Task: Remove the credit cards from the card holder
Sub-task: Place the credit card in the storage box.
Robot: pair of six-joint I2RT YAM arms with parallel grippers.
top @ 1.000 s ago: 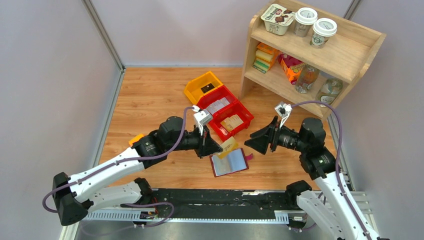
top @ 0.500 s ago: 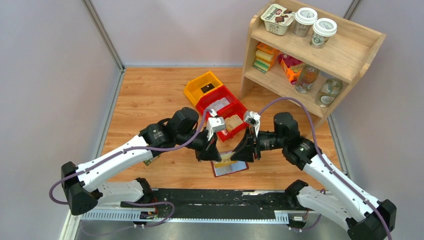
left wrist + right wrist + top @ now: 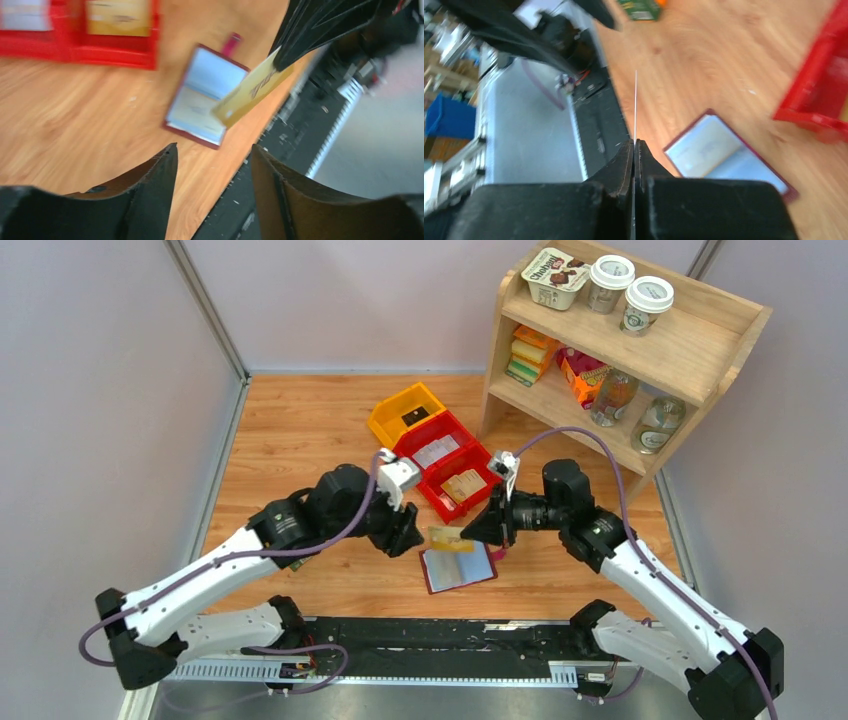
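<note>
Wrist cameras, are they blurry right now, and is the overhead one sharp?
Left wrist: motion-smeared, card holder and credit card soft. Right wrist: card holder streaked, right claw sharp, card a thin edge-on line. Top external: crisp, evenly lit.

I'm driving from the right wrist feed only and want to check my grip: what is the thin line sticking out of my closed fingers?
Observer: A yellow card seen edge-on. The right gripper is shut on it, and it is out of the open wallet.
Operator: Is the other arm touching it?
Observer: No, the left gripper is open and apart from it.
Operator: Any cards already put away?
Observer: Tan and whitish cards lie in the red bins.
</note>
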